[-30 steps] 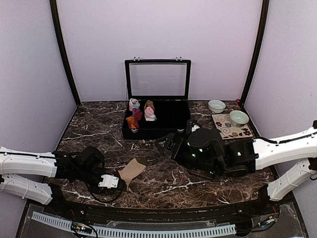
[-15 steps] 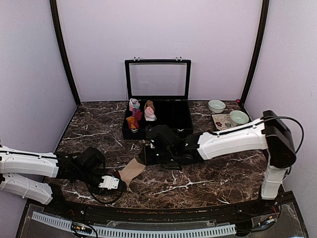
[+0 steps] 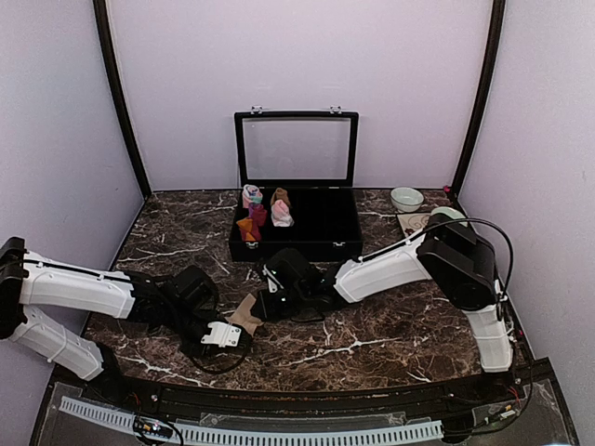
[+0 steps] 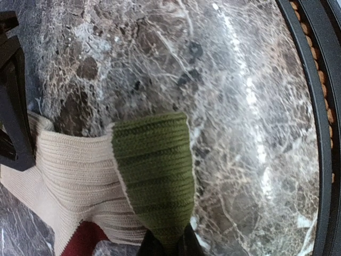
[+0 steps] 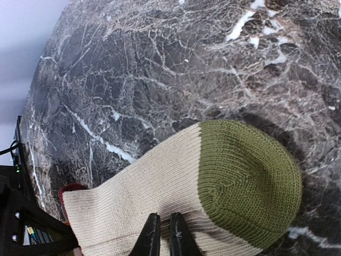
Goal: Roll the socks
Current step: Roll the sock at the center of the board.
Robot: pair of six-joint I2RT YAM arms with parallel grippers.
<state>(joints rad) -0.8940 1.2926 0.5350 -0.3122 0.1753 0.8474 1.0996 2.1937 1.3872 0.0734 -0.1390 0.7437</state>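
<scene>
One sock lies on the marble between the two arms, with a tan foot (image 5: 149,181), an olive toe (image 5: 248,178) and a red part (image 4: 80,242). From above only a tan patch of this sock (image 3: 244,314) shows. My left gripper (image 4: 168,246) is shut on the olive cuff (image 4: 154,170), and in the top view the left gripper (image 3: 240,329) sits at the sock's near side. My right gripper (image 5: 162,234) reaches across from the right and pinches a fold of the tan foot. In the top view the right gripper (image 3: 261,306) covers the sock's far end.
A black box (image 3: 307,249) with its glass lid up stands behind the sock and holds several small rolled bundles (image 3: 260,212). A pale bowl (image 3: 406,198) and a patterned mat (image 3: 414,223) sit at the back right. The table's black rail (image 4: 314,133) runs close by.
The right arm swung left across the table onto the sock and its jaws closed. The left arm shifted right, still holding the cuff.
</scene>
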